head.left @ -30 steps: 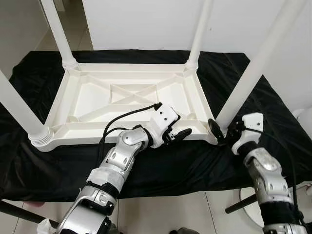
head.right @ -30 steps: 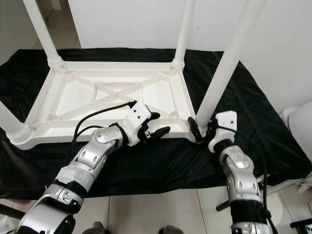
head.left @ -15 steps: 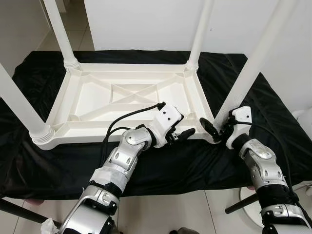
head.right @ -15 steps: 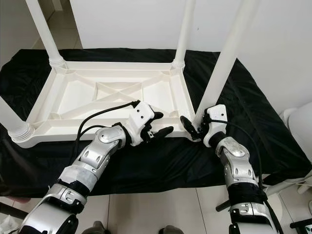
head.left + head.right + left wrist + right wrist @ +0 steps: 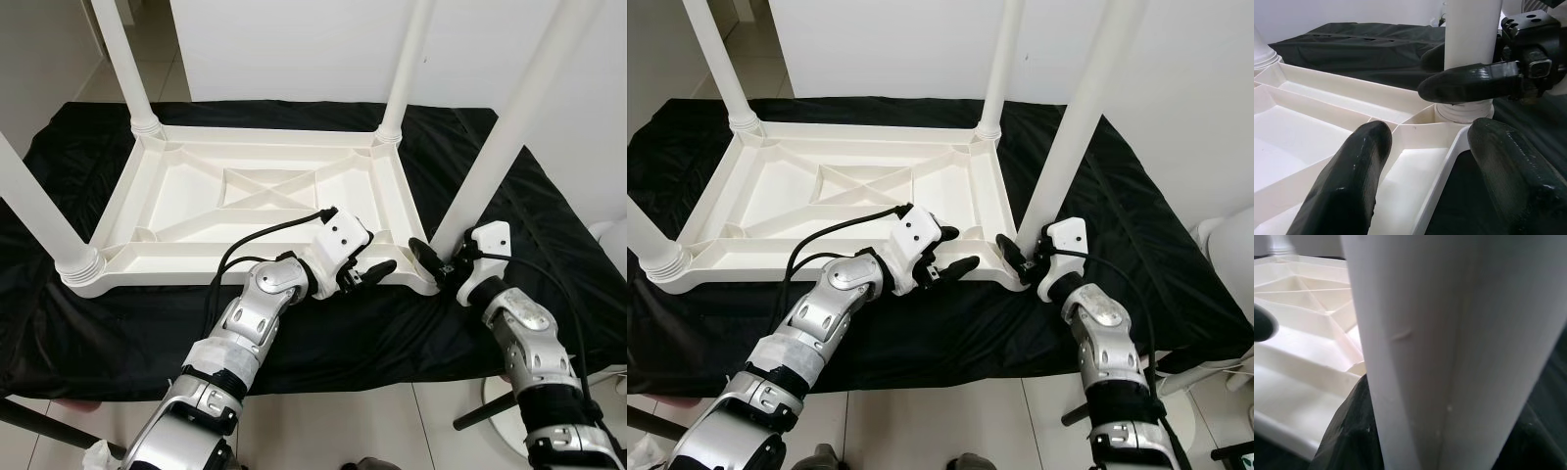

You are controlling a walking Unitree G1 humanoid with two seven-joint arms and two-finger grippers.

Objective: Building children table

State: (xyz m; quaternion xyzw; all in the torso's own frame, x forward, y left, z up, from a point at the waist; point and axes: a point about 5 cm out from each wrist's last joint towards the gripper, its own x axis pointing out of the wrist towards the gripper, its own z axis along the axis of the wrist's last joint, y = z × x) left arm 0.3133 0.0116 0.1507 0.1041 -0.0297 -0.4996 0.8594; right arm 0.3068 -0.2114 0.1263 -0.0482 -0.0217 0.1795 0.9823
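Black cloth (image 5: 59, 323); ribbed tabletop (image 5: 176, 211); left gripper (image 5: 367, 274) jaws released, right gripper (image 5: 436, 262) grasping round leg (image 5: 490, 157).

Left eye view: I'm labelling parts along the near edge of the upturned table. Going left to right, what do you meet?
Near-left table leg → white tabletop frame → left gripper → right gripper at the base of the near-right table leg → black cloth.
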